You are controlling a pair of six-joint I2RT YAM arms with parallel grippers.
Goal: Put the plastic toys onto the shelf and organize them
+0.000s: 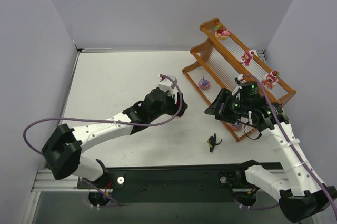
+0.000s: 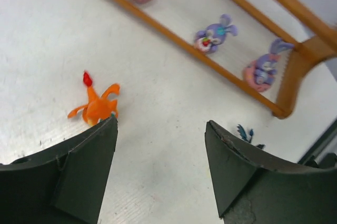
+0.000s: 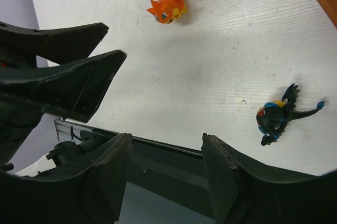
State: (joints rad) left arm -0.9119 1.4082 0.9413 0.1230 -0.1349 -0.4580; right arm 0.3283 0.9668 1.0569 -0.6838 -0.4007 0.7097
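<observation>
Three pink-red bear-like plastic figurines (image 1: 246, 57) stand on the upper tiers of the orange-brown stepped wooden shelf (image 1: 185, 69) at the far right. Three purple long-eared figurines (image 2: 213, 34) stand on its lowest tier.

Two toys are not yet placed. The small orange figurine with a red-tipped tail (image 2: 96, 105) stands on the white worktop (image 1: 116, 87), left of the shelf. The black winged figurine (image 1: 213, 142) lies nearer the arm bases.

The left gripper (image 2: 161, 124) hangs well above the worktop with jaws spread and empty, and one finger is roughly in line with the orange figurine. The right gripper (image 3: 167, 138), also spread and empty, hovers by the shelf's near end.

The likeliest trouble is that finger. If the jaws descend or close off-centre, it could tip or flick so light a toy away. The two grippers are also near each other, so reaching together risks a clash. A right-arm swing could knock the purple toys beneath it.
</observation>
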